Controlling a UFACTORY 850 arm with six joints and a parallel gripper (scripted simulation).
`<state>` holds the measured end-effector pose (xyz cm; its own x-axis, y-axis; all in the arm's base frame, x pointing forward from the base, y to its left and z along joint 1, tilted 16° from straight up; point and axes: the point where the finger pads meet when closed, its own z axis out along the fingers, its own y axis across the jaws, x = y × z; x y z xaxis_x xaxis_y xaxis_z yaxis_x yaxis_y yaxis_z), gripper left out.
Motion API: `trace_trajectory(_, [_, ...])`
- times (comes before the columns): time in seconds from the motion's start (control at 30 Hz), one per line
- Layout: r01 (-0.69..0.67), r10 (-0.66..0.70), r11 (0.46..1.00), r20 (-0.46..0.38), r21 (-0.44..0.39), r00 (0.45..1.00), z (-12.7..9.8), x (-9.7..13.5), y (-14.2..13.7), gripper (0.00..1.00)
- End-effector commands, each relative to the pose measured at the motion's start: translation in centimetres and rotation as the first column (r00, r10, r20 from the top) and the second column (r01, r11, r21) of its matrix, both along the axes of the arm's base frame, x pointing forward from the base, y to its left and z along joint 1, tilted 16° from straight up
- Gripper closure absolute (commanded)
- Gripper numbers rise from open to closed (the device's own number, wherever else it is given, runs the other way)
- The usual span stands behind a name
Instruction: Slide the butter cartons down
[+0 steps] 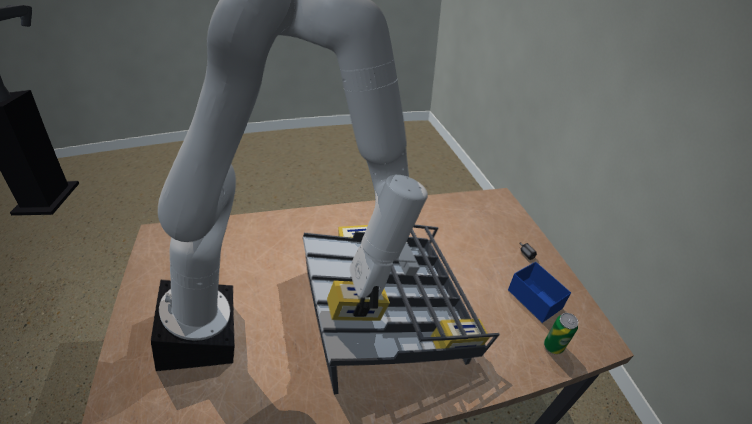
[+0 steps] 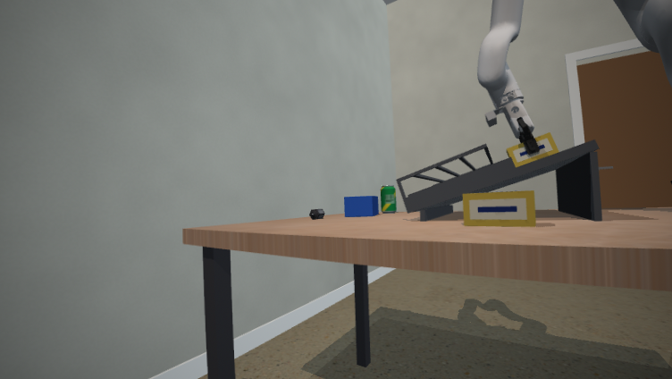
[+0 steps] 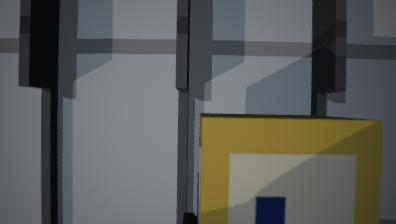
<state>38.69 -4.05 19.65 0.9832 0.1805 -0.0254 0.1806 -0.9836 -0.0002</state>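
The hand [image 1: 367,307] was seen pinched on a butter carton [image 1: 358,301], its fingers set across the carton's narrow width and tilted to match the slope of the shelf [image 1: 337,347]. The held carton was positioned at the upper end of a lane, apparently the second from the near side, with its underside on or just above the lane floor; contact could not be confirmed. Such a placement is judged to serve as a release point, so that the carton may slide toward the bottom stop [image 1: 476,337] if the lane is not sticky.

A second carton [image 1: 457,332] was shown resting against the bottom stop in the nearest lane, under the overhead bars; that lane is therefore judged good. A third carton [image 2: 499,208] was shown standing on the bench [image 2: 329,235] just beside the far side of the shelf, where it remained within reach for a later lane.

A blue bin [image 1: 538,291], a green can [image 1: 560,332] and a small black object [image 1: 527,250] were placed well apart from the shelf and are not involved.
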Motion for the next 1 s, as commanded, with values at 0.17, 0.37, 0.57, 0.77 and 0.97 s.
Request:
trace_trajectory(0.17, [0.000, 0.000, 1.000, 0.001, 0.000, 1.000, 0.06, 0.10, -0.02, 1.00])
trace_trajectory(0.37, [0.000, 0.000, 1.000, 0.001, 0.000, 1.000, 0.06, 0.10, -0.02, 1.00])
trace_trajectory(0.57, [0.000, 0.000, 1.000, 0.001, 0.000, 1.000, 0.06, 0.10, -0.02, 1.00])
trace_trajectory(0.77, [0.000, 0.000, 1.000, 0.001, 0.000, 1.000, -0.21, 0.03, 0.06, 1.00])
trace_trajectory(0.97, [0.000, 0.000, 1.000, 0.001, 0.000, 1.000, -0.21, 0.03, 0.06, 1.00])
